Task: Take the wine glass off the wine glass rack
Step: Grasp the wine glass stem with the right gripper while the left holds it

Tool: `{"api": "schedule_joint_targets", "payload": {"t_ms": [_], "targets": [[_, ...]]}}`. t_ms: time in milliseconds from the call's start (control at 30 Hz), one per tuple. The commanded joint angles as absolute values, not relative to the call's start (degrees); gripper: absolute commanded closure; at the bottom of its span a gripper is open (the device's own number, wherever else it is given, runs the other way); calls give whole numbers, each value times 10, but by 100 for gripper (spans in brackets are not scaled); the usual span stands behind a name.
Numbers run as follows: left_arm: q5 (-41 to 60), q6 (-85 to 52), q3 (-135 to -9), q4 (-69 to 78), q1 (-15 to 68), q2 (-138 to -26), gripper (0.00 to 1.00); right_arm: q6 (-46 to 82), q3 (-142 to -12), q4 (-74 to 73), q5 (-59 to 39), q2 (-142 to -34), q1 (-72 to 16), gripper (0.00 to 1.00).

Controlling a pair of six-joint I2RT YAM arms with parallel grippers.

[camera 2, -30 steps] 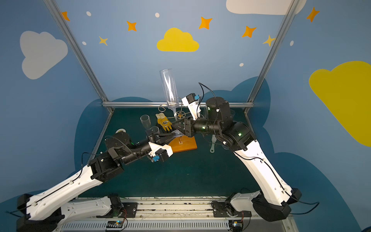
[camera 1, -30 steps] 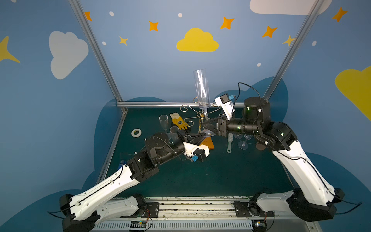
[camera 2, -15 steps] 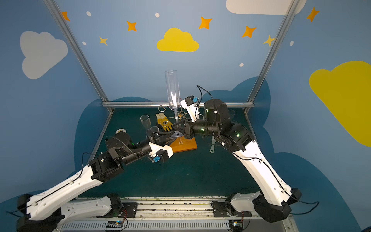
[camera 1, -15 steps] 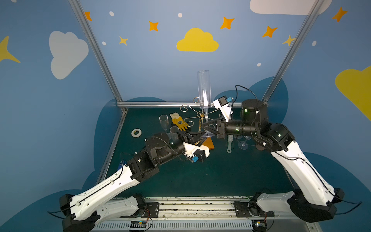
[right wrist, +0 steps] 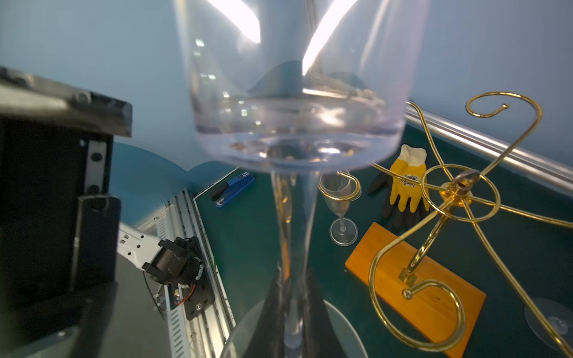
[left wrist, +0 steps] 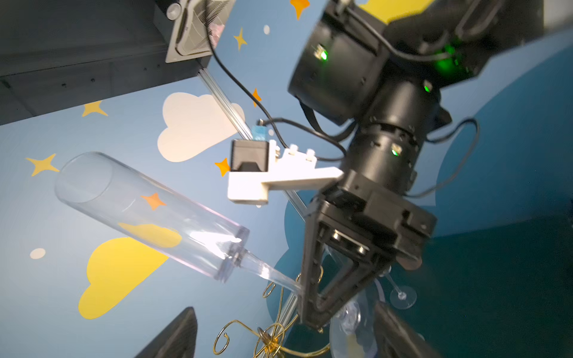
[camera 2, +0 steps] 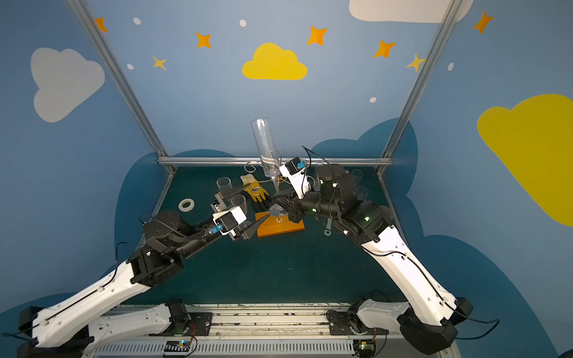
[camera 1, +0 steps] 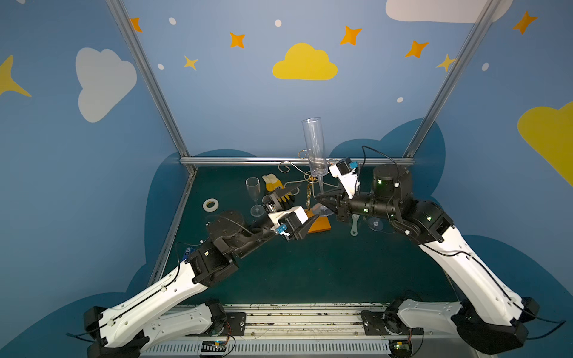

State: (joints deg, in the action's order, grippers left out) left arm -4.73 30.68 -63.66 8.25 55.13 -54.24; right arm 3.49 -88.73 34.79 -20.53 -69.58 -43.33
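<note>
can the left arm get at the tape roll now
Probably yes: the left tool is open, and the tape roll lies alone on the mat; only two glasses stand near the path.

The wine glass rack (camera 1: 321,228) stands on the surface (camera 1: 310,272) near its middle. The glove (camera 1: 272,183) lies behind it to the left, and the tape roll (camera 1: 210,204) lies near the left edge.

I find a lab robot cell: aluminium frame posts (camera 1: 148,77), blue wall panels (camera 1: 248,102) painted with clouds and stars, green mat floor (camera 1: 310,272). My arms (camera 1: 161,291) mount on a slotted rail (camera 1: 304,319); a ceiling vent (left wrist: 198,28) shows overhead.
</note>
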Motion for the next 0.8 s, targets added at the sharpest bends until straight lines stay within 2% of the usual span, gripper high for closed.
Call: {"api": "schedule_joint_targets", "payload": {"t_ms": [0, 167, 267, 767], "targets": [[-74, 176, -654, 122, 551, -532, 11, -48, -880, 276, -232, -677, -432, 100], [-48, 92, -666, 82, 550, -506, 11, -54, -852, 243, -269, -665, -437, 100], [-72, 27, -659, 81, 550, -485, 10, -53, -824, 219, -270, -652, -450, 100], [-28, -104, -660, 80, 520, -467, 6, -73, -750, 206, -162, -613, -573, 100]]}}
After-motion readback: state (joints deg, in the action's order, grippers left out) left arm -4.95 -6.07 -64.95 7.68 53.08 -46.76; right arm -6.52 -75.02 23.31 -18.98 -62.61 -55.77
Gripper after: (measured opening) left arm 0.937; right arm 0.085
